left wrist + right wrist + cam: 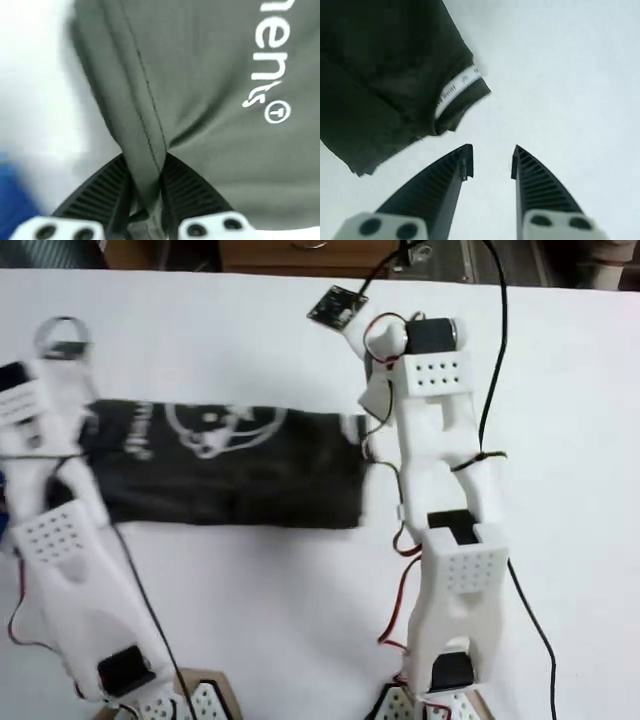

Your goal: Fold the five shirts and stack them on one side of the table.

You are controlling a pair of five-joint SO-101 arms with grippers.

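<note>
Shirt stretched sideways between my arms: left gripper pinching a fold at one end, right gripper spread, hovering just beside the other end's corner.

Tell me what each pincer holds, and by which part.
The left pincer is shut on the dark shirt, pinching a bunched fold along a stitched seam. The right pincer is open above the table, holding nothing.

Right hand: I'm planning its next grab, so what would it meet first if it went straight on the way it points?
Probably bare table. The open right hand points just past the corner of the dark shirt, which lies beside its line; depth is hard to judge.
</note>
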